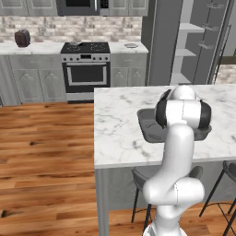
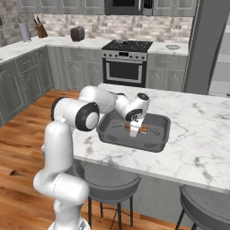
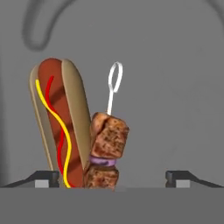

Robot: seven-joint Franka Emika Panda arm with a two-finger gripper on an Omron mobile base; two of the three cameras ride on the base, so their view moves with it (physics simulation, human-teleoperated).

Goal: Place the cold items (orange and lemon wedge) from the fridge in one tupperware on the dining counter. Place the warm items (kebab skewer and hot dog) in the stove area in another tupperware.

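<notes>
Hand view is showing the gripper [image 3: 113,177] standing wide, holding nothing, over the hot dog [image 3: 59,127] and kebab skewer [image 3: 107,146] touching on the tray [image 2: 157,134] floor near its middle; both are looking light, the bun soft, the skewer's stick stiff and best pinched across its meat.

Both base views share the tray [image 2: 158,143]; hand view hangs close above.

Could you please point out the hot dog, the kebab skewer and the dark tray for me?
hot dog [image 3: 59,127]: hand view, on the sausage.
kebab skewer [image 3: 109,141]: hand view, on the upper meat chunk.
dark tray [image 2: 161,120]: right base view, on its far right rim.
</notes>
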